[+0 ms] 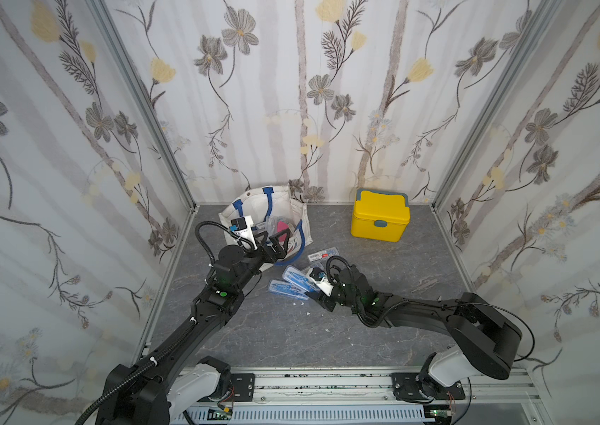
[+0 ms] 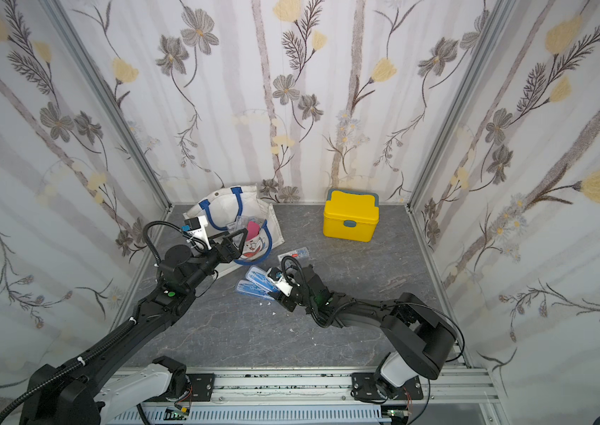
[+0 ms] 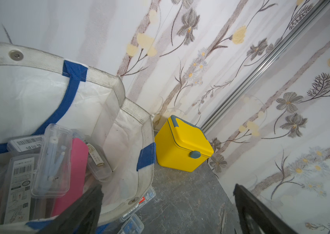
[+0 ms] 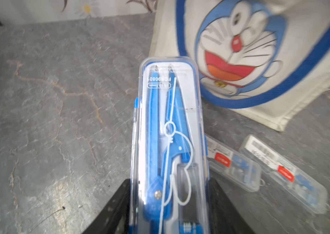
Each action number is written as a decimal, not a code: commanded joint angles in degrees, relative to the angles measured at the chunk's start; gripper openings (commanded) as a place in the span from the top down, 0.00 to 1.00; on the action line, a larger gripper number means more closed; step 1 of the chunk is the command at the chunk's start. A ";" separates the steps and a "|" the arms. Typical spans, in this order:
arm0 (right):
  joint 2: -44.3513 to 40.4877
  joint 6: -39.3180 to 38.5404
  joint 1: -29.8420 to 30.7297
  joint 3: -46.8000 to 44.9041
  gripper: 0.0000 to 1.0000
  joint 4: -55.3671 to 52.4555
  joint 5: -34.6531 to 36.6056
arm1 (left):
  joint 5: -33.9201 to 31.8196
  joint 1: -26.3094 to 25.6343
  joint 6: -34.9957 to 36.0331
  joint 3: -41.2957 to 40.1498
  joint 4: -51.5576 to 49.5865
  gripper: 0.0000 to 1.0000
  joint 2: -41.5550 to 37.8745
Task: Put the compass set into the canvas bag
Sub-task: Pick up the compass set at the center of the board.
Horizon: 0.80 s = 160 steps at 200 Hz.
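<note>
Grey marbled floor [image 1: 291, 331], floral walls on three sides.

Both top views: bag [image 1: 280, 200] stands open at the back wall. The yellow box [image 1: 379, 220] is well to the bag's right. Left gripper [image 1: 272, 241] hangs at the bag's front rim, fingers spread wide, nothing between them. Right gripper [image 1: 312, 289] is low, in front of the bag, pinching the end of the compass set [image 1: 294, 276] that is farthest from the bag. The set lies outside the bag, its other end pointing toward it. Cannot tell if it is off the floor. A second blue case [image 1: 285, 290] is just beside the set, on the side away from the bag. Loose cases [image 1: 322, 254] lie near the bag's front corner.

Left wrist: one finger [image 3: 83, 210] is over the bag's mouth, the other out over the floor. Inside the bag are clear cases [image 3: 52, 162] and a pink case [image 3: 75, 172].

Right wrist: black fingers [image 4: 117, 202] press both long sides of the set. The bag's cat face is beyond its tip.
</note>
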 commanded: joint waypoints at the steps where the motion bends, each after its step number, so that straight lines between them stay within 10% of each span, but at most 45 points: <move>1: -4.37 5.31 -3.59 -2.39 0.58 7.89 1.84 | 5.38 -0.88 -0.82 1.81 2.54 0.00 2.18; 73: -14.54 7.14 -11.92 -4.14 0.58 4.30 7.50 | 4.23 -13.27 -5.00 5.18 13.73 0.00 15.05; 160: -25.16 7.87 -15.29 -6.61 0.58 2.57 8.13 | 12.03 -16.69 -12.56 15.06 25.75 0.02 31.62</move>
